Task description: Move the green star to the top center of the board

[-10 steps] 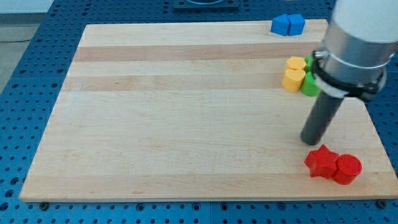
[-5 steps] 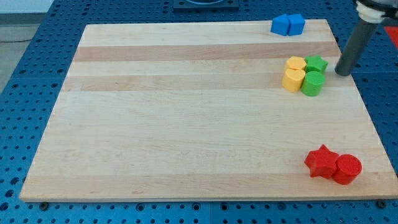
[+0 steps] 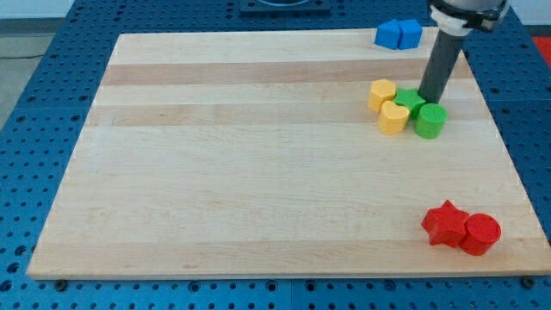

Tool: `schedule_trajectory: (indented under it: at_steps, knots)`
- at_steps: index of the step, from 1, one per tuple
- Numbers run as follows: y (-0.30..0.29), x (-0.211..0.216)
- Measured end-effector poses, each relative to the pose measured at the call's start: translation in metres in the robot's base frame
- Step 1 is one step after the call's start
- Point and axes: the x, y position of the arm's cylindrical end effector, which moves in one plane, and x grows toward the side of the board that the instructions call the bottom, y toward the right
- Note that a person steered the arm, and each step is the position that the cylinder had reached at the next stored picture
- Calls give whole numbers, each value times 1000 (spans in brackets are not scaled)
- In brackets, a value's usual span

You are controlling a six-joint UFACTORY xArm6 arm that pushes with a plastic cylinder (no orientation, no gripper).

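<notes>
The green star (image 3: 410,101) lies at the view's right, upper part of the wooden board (image 3: 258,172). My tip (image 3: 428,97) touches the star's right side. A green cylinder (image 3: 430,120) sits just below and right of the star. Two yellow blocks (image 3: 383,93) (image 3: 394,118) press against the star's left side.
Two blue blocks (image 3: 398,34) sit at the board's top edge, right of centre. A red star (image 3: 445,223) and a red cylinder (image 3: 479,233) sit together at the bottom right corner. Blue perforated table surrounds the board.
My tip moved up past the board's right edge, then left into the green star. The star and both yellow blocks slid left; the green cylinder stayed.
</notes>
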Motion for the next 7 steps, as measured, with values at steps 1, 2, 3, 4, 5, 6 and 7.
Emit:
schedule_trajectory:
  at_steps: [1,2,3,4,5,6,7]
  knots:
    - [-29,2]
    - [-63,13]
    - [-87,33]
    - [-102,56]
    - [-136,56]
    - [-168,42]
    - [-197,42]
